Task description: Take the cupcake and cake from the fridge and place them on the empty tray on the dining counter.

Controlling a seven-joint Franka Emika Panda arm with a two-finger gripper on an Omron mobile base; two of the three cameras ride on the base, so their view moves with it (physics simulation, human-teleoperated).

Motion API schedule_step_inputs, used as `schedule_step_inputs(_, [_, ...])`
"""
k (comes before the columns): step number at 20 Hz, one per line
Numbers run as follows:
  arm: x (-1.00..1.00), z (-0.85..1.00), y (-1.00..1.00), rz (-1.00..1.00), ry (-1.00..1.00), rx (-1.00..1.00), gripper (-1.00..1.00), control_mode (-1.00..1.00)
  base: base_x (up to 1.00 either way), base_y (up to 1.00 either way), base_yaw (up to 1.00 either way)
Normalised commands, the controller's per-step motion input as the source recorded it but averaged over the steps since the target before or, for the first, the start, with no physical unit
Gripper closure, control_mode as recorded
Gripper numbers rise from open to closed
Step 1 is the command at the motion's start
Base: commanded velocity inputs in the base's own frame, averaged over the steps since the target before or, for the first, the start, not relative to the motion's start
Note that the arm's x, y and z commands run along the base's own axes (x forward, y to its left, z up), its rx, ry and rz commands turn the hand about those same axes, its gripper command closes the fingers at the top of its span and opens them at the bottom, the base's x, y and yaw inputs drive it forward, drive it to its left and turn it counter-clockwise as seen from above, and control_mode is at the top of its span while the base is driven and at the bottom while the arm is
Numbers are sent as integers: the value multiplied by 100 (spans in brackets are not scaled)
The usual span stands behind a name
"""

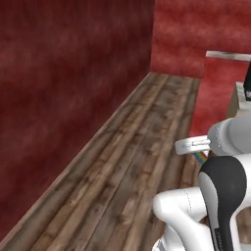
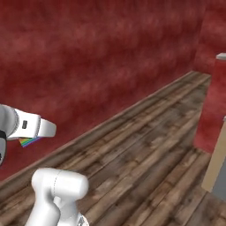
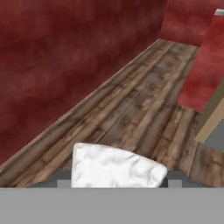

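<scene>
The pincer is partly closed around the cake, whose white, lumpy top sits at the bottom of the hand view between the two dark finger tips, one showing at each side of the slice. The jaws stand a moderate way apart, no wider than the slice itself, and they hold it clear of the floor. From the left base view the white hand reaches out to the left from the arm's upper joint, and a small sliver of the slice's striped side, red, orange and green with some blue, hangs just under it. From the right base view the same hand points to the right, with the coloured wedge tucked beneath it, touching its underside. The slice is held in the air above the wooden plank floor, not resting on anything. A dark red wall runs along the far side of the floor, meeting it in a long straight edge. To the right, in the hand view, a red panel stands upright on the floor, with a tan edge and a grey surface beside it at the frame's right side. No brand, label or writing can be read on the slice, on the hand or anywhere in the room; a dark mark on the hand's side in the right base view is too small to make out.
</scene>
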Motion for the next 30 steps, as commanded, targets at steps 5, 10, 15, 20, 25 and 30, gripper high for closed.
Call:
schedule_step_inputs(5, [0,0,0,0,0,0,100,100,100,15,-18])
schedule_step_inputs(10, [0,0,0,0,0,0,100,100,100,5,-21])
schedule_step_inputs(15, [0,0,0,0,0,0,100,100,100,0,-22])
schedule_step_inputs(20, [0,0,0,0,0,0,100,100,100,0,-20])
schedule_step_inputs(25, [0,0,0,0,0,0,100,100,100,0,-19])
schedule_step_inputs(30, [0,0,0,0,0,0,100,100,100,0,-21])
